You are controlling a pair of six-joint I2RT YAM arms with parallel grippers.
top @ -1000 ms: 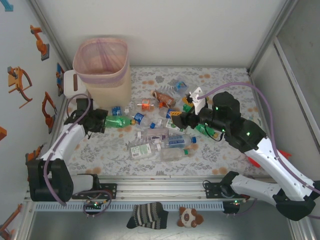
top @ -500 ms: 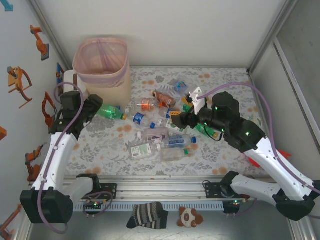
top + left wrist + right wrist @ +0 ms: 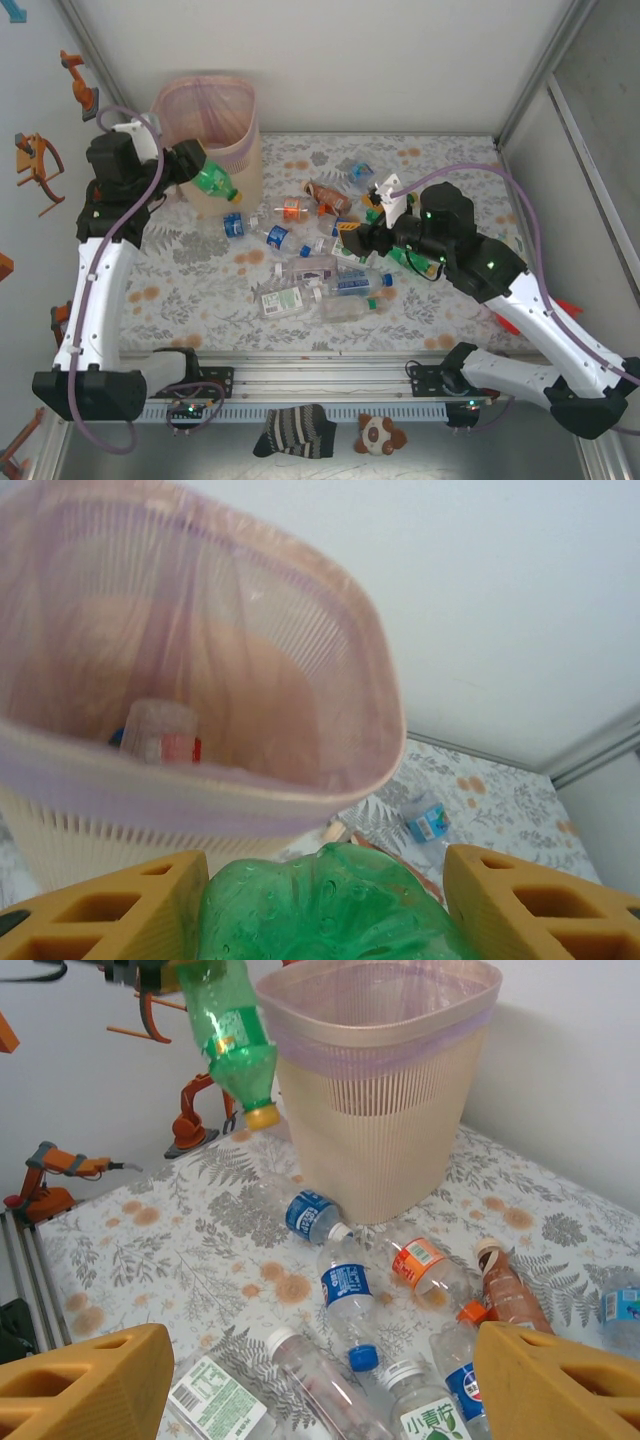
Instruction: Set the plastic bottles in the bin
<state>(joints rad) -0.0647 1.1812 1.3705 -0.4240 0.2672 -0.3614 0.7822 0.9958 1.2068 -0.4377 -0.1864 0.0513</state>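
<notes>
Left hand point(image 3: 190, 166) pinches a green bottle point(image 3: 214, 181) beside the bin point(image 3: 243, 148), one red-labelled bottle point(image 3: 158, 732) inside. Right hand point(image 3: 356, 236) hangs spread over bottles point(image 3: 300, 268) littering the desk point(image 3: 200, 292).

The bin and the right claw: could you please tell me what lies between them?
In the right wrist view, a blue-labelled bottle and an orange-labelled bottle, among others, lie between the right claw and the bin.

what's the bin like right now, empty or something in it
Not empty: looking down into the bin from the left wrist, one clear bottle with a red label lies at its bottom.
</notes>
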